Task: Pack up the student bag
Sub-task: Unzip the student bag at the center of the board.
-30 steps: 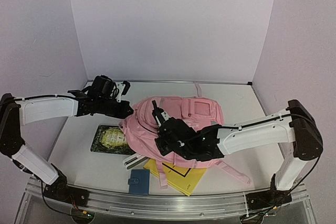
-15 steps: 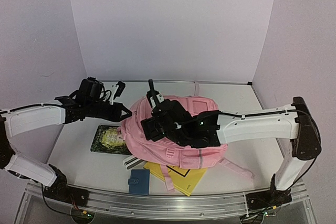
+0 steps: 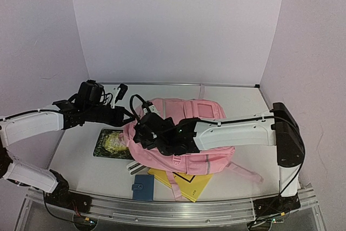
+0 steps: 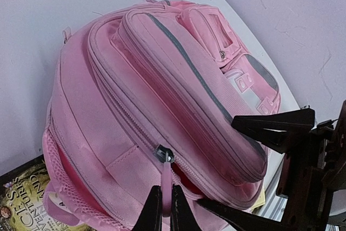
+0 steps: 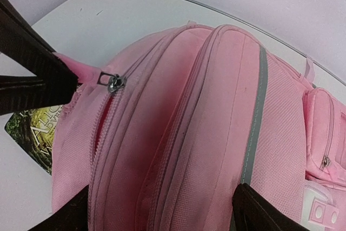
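- Blue wallet (image 3: 142, 186) lies nearest the front edge of the table (image 3: 86, 166), apart from the rest.
- Just to the right of it, a yellow book (image 3: 186, 183) pokes out from under the bag (image 3: 203, 128), with a pink strap (image 3: 173, 187) draped over it.
- To the left, a dark book (image 3: 112, 143) lies flat, its right edge tucked under the bag.
- The bag lies mid-table with its front pockets facing up and its top end turned towards the left arm.
- The right gripper (image 5: 157, 212) reaches across the bag, fingers spread wide, one on each side of the bulging front compartment. Whether they press the fabric, I cannot tell.
- The left gripper (image 4: 165, 201) is pressed together on the pink zip pull (image 4: 165, 179) at the bag's left end.
- The slider (image 5: 113, 82) sits on the main zip just beyond that pinch, and the zip gapes a little beside it.
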